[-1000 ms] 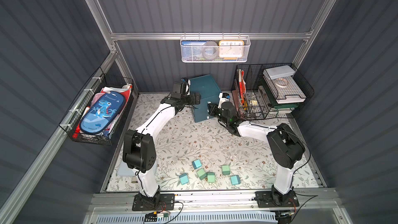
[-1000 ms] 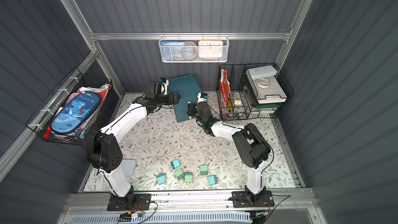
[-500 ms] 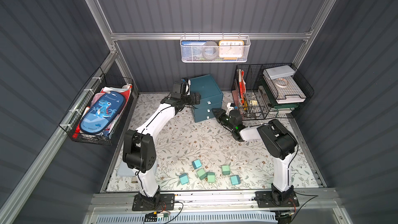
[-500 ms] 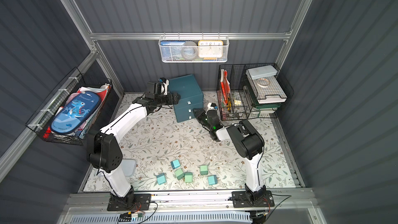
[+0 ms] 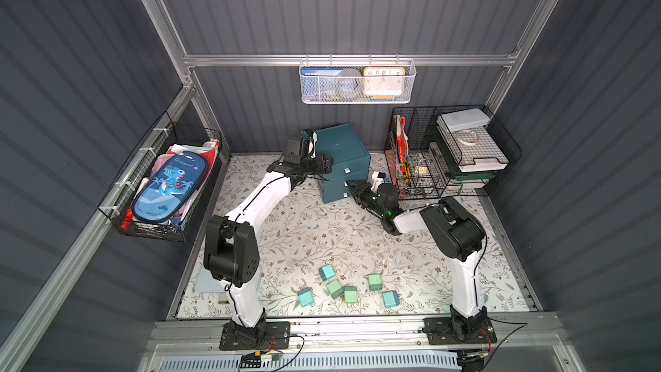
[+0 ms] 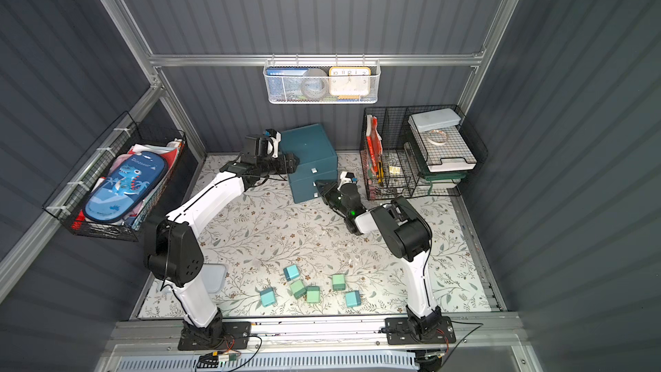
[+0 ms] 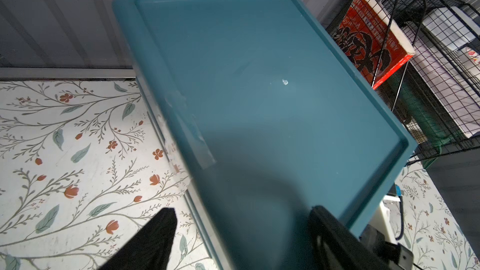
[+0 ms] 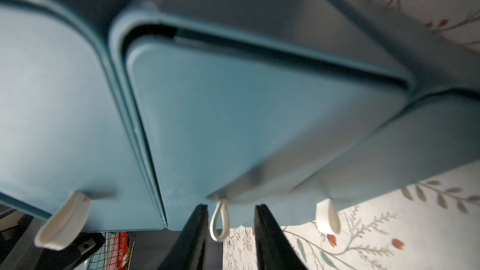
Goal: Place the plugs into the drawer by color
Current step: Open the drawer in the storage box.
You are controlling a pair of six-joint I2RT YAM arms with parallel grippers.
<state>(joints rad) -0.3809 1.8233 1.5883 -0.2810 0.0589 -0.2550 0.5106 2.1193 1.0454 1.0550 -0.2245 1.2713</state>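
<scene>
Drawer: You see the dark teal drawer [image 5: 341, 153] box at the back of the flowery mat [image 5: 322, 230], near the black wire rack [image 5: 415, 127]. It has three drawers, one on top of the other. Each has a little white loop on its front.

Right gripper: Your right gripper [image 5: 352, 187] is low down, right at the front of the drawer box, and it points at it.

Right jaws: They are open a little and hold nothing. In the right wrist view you see one of its fingers [image 8: 194, 232] on each side of the middle pull tab [image 8: 219, 223].

Tab and jaws: The middle pull tab hangs in the gap between the two fingers. There is a bit of space on both sides, so nothing pinches it. The other two loops sit outside the jaws, one on each side.

Left gripper: Your left gripper [image 5: 323, 164] is up at the top edge of the drawer box, on the side away from the wire rack.

Left jaws: They are wide open. In the left wrist view one finger is over the mat beside the box and the other is over its flat top. You cannot tell if either one touches the box.

Plugs: Six plugs [image 5: 350, 294] lie loose on the mat near its front edge, well apart from both grippers and the drawer. Three are light blue and three are mint green.
</scene>
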